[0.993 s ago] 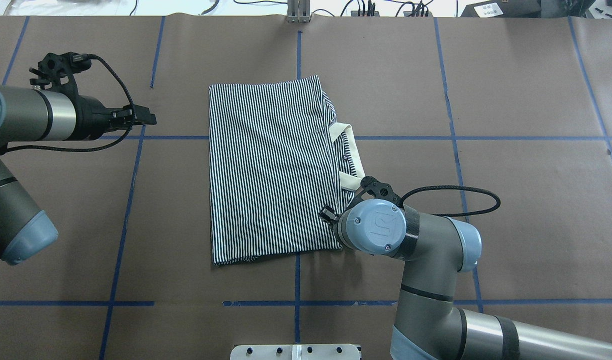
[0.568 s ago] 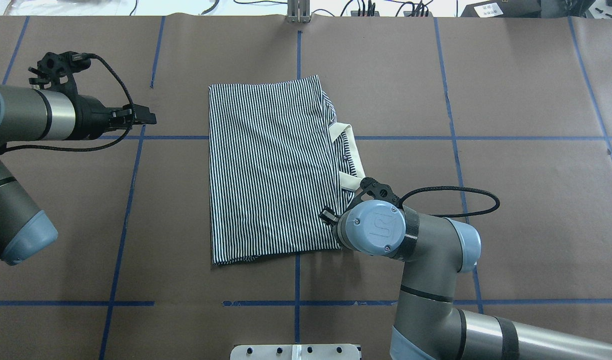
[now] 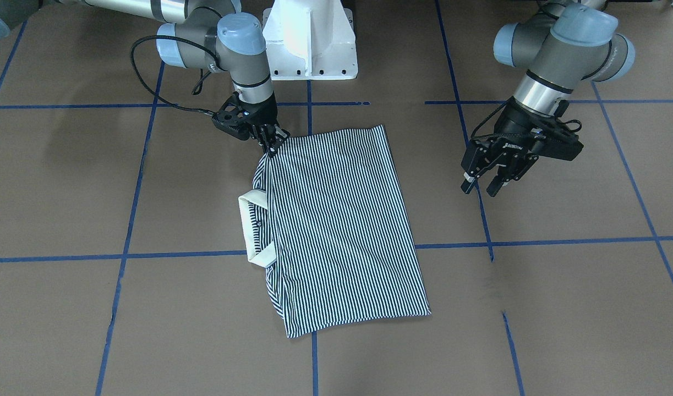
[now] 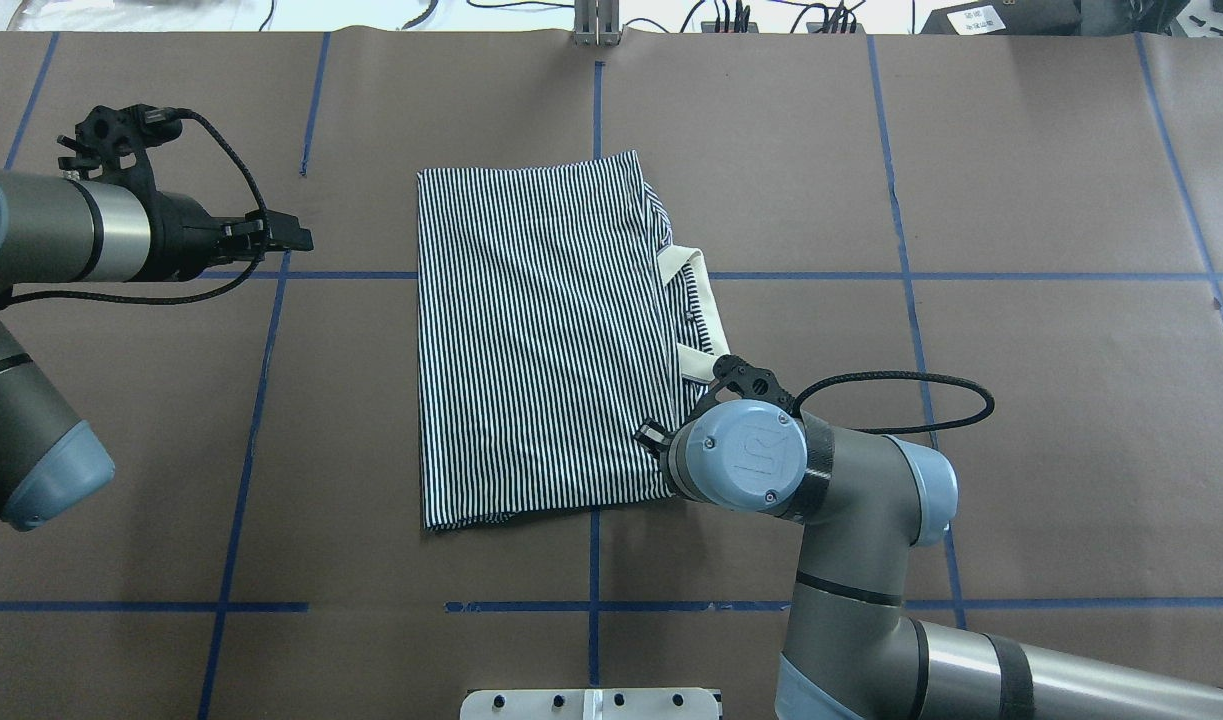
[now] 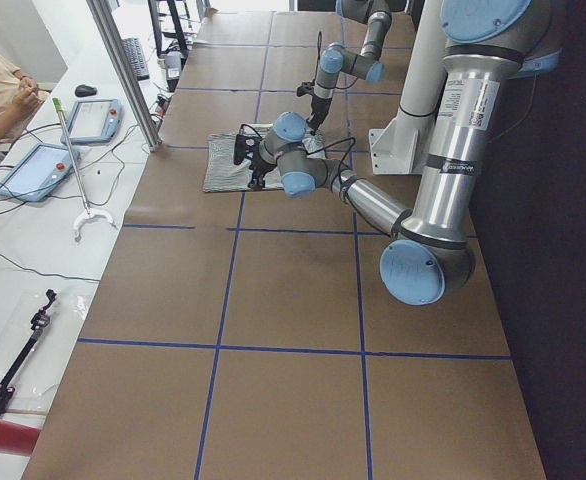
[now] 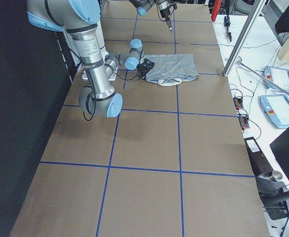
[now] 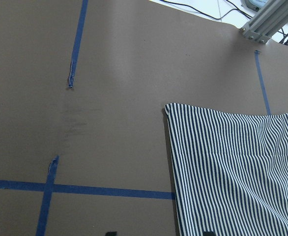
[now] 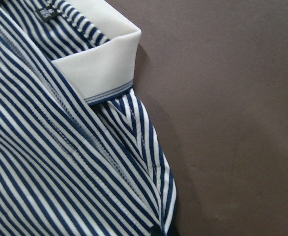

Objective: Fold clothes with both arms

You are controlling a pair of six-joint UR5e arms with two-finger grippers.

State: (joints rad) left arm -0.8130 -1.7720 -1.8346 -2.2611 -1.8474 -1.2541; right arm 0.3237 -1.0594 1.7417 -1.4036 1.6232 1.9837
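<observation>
Right gripper [image 3: 271, 144]: jaws pressed together, pinching the corner of the folded polo shirt [image 3: 342, 220] nearest the robot's base, on the collar side (the wrist hides the fingertips in the overhead view). Left gripper [image 3: 479, 190]: jaws spread, holding nothing, above bare table [image 4: 1021, 400], well apart from the shirt. The shirt lies flat at mid-table, its cream collar [image 4: 699, 300] protruding towards the robot's right.

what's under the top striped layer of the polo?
The cream collar and a strip of striped front poke out from under the polo shirt's top layer. Whatever else is folded beneath is covered.
</observation>
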